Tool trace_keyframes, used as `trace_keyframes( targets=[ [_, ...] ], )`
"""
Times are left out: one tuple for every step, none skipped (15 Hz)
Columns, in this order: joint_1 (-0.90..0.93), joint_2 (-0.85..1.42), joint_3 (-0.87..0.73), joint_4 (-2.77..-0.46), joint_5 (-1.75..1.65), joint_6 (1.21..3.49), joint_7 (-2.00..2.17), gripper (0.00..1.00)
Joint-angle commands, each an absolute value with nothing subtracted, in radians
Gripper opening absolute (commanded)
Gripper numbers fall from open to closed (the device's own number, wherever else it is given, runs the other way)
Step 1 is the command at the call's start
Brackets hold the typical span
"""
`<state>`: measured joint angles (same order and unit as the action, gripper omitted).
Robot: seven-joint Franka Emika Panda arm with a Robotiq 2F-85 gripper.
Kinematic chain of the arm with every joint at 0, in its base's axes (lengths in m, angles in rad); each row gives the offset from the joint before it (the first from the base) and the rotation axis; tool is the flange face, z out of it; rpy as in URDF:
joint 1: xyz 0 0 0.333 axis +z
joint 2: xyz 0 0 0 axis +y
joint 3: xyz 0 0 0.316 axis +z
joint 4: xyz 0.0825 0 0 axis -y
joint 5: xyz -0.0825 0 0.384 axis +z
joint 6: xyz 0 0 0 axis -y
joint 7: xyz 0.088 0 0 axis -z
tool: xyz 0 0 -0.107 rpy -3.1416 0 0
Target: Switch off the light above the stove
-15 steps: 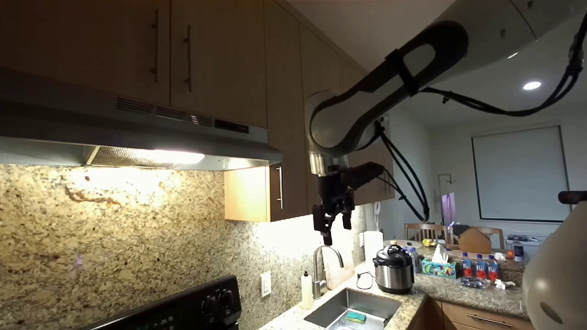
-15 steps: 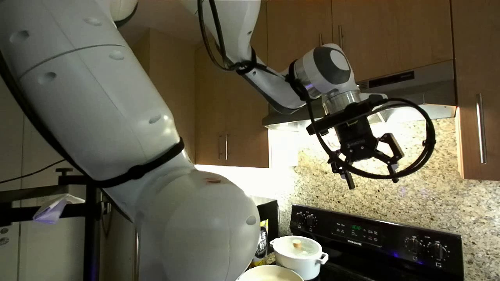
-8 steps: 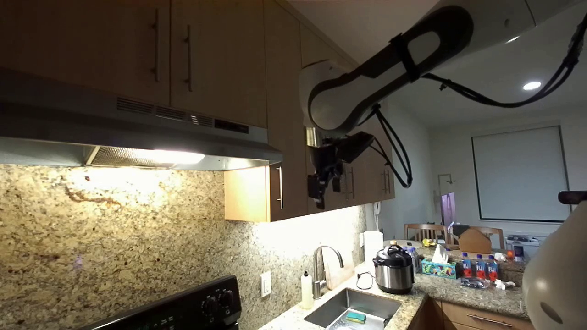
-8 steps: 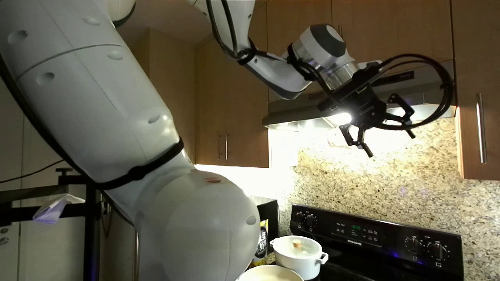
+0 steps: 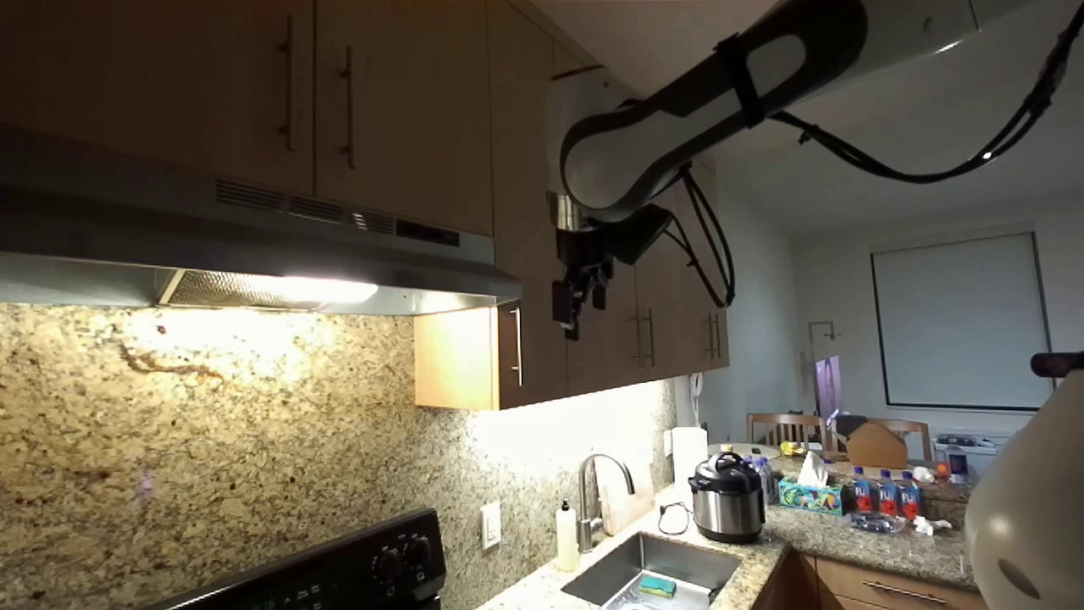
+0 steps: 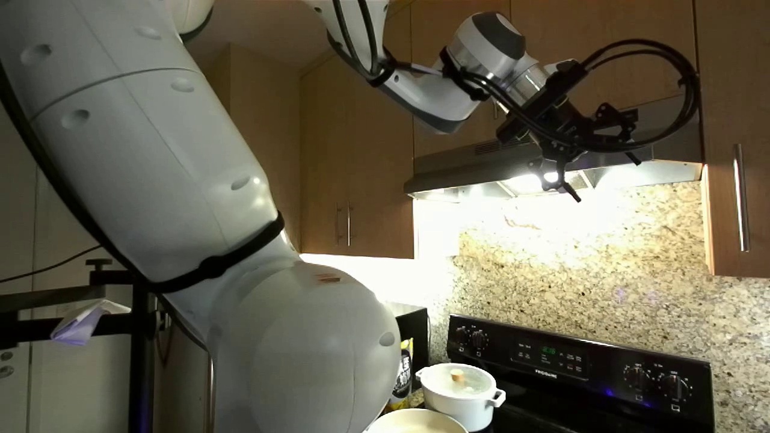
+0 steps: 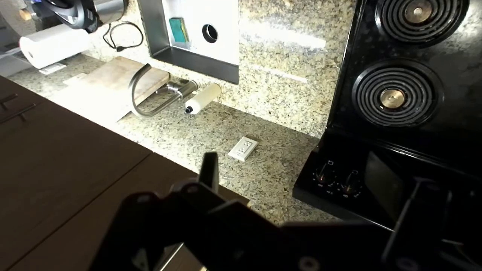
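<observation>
I see the light (image 5: 330, 291) glowing on the underside of the range hood (image 5: 127, 224), above the black stove (image 7: 418, 139) and bright against the granite backsplash (image 5: 279, 424); my gripper (image 6: 607, 180) hangs at a tilt, pointing downward, released and spread wide; in an exterior view it shows apart from the hood, before the wooden cabinets (image 5: 605, 356). A white lidded pot (image 6: 460, 400) stands near the control panel (image 6: 592, 373); in the wrist view I find the sink (image 7: 199, 62) with a green sponge (image 7: 178, 30).
</observation>
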<state>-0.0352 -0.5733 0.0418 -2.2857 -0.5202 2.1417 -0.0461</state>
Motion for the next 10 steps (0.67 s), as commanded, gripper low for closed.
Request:
trace_keyframes(
  targets=[
    [-0.041, -0.573, 0.047, -2.283, -0.516, 2.140, -0.049, 1.00],
    [-0.041, -0.573, 0.047, -2.283, -0.516, 2.140, -0.049, 1.00],
    [-0.041, -0.573, 0.046, -2.283, -0.516, 2.140, -0.049, 1.00],
    [-0.041, -0.573, 0.047, -2.283, -0.516, 2.140, -0.049, 1.00],
    [-0.044, -0.571, 0.044, -2.284, -0.514, 2.158, -0.033, 1.00],
    [-0.040, -0.565, 0.031, -2.284, -0.499, 2.217, -0.010, 1.00],
    [-0.043, -0.561, 0.025, -2.280, -0.487, 2.263, 0.016, 1.00],
    [-0.044, -0.550, 0.015, -2.256, -0.463, 2.302, 0.033, 1.00],
    [-0.045, -0.548, 0.007, -2.252, -0.447, 2.349, 0.043, 1.00],
    [-0.047, -0.539, -0.004, -2.234, -0.420, 2.386, 0.048, 1.00]
  ],
)
